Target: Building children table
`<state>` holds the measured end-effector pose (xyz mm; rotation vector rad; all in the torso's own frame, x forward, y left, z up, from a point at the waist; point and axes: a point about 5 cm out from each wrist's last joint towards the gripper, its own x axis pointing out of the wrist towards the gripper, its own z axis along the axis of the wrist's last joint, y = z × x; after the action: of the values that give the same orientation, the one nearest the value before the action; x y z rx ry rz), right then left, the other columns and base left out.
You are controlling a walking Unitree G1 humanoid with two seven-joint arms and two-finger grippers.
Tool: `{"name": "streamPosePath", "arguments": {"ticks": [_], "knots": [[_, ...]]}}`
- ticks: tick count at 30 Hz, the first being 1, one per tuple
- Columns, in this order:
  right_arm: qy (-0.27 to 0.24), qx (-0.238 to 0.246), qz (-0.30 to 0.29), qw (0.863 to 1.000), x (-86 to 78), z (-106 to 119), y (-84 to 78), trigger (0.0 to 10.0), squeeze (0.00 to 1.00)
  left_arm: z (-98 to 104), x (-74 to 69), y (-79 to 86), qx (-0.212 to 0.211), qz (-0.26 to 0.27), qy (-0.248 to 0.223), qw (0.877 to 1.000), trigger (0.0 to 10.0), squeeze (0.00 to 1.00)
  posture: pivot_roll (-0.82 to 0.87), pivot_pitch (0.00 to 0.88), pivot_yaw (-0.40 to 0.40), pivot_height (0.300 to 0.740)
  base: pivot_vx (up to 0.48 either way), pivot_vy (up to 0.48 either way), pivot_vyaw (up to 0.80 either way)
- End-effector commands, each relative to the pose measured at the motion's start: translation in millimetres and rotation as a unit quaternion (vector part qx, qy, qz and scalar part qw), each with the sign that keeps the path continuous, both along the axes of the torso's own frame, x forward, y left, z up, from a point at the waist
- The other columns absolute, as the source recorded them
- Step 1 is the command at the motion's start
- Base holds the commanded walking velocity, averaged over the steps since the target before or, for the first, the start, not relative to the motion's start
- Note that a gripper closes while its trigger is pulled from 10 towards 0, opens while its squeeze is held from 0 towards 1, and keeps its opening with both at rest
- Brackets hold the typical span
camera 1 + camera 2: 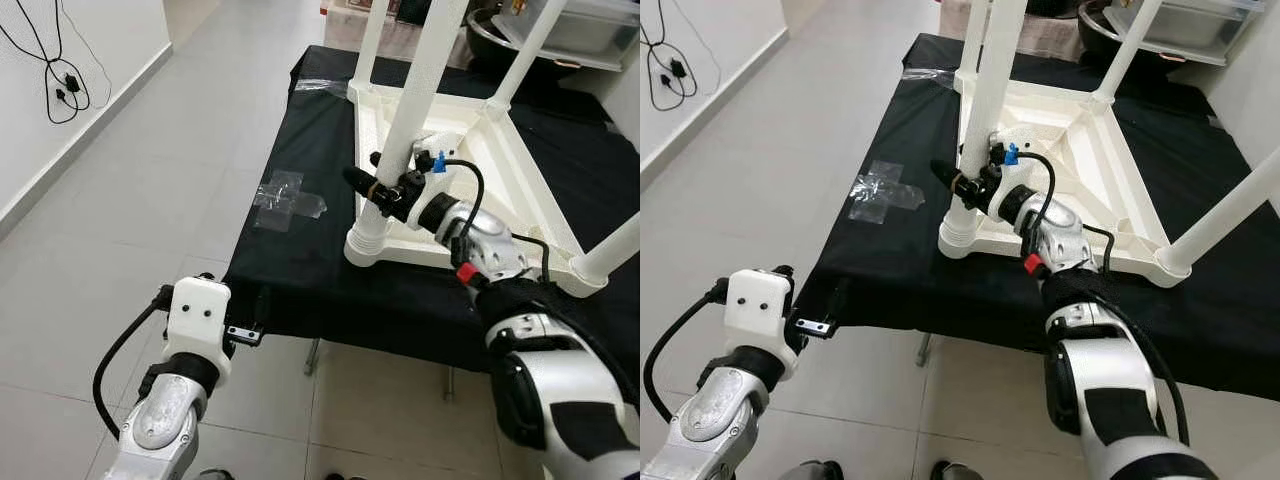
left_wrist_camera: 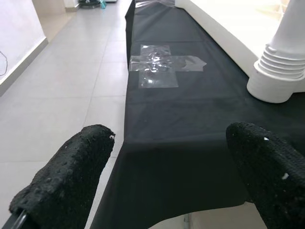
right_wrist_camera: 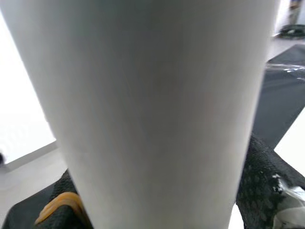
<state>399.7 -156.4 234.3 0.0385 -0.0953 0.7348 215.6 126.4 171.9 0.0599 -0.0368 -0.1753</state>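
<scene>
A white children's table (image 1: 500, 170) lies upside down on a black-covered bench (image 1: 300, 270), its legs pointing up. My right gripper (image 1: 372, 187) is shut around the near-left leg (image 1: 415, 110), just above the leg's ribbed base (image 1: 366, 245). In the right wrist view that leg (image 3: 152, 105) sits between the black fingers (image 3: 261, 183). My left gripper (image 2: 169, 136) is open and holds nothing. It hovers at the bench's front-left corner, short of the cloth edge; its white wrist housing (image 1: 197, 315) shows below that corner.
A cross of clear tape (image 1: 288, 197) is stuck on the cloth left of the table. Grey tiled floor (image 1: 130, 200) spreads to the left, with a black cable (image 1: 60, 85) on the wall. A grey bin (image 1: 590, 30) stands at the back right.
</scene>
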Motion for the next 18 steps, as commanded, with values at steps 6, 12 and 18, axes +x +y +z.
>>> {"name": "streamPosePath", "arguments": {"ticks": [6, 12, 18], "knots": [[0.029, -0.002, 0.048, 0.998, 3.7, 6, 5.6, 10.0, 0.00, -2, -4.0, -2.8, 0.002, -0.006, 0.008, 1.000, 10.0, 0.00, 0.17, 0.181, -0.120, 0.740, 0.000, 0.000, 0.00], [0.038, -0.008, 0.091, 0.995, 1.7, 6, 9.9, 10.0, 0.00, -2, -4.2, -3.0, 0.002, -0.007, 0.007, 1.000, 10.0, 0.00, 0.17, 0.180, -0.120, 0.740, 0.000, 0.000, 0.00], [0.040, 0.011, 0.119, 0.992, 0.9, 8, 14.7, 0.0, 0.00, -2, -4.9, -3.5, 0.002, -0.007, 0.008, 1.000, 10.0, 0.00, 0.18, 0.171, -0.123, 0.740, 0.000, 0.000, 0.00]]}}
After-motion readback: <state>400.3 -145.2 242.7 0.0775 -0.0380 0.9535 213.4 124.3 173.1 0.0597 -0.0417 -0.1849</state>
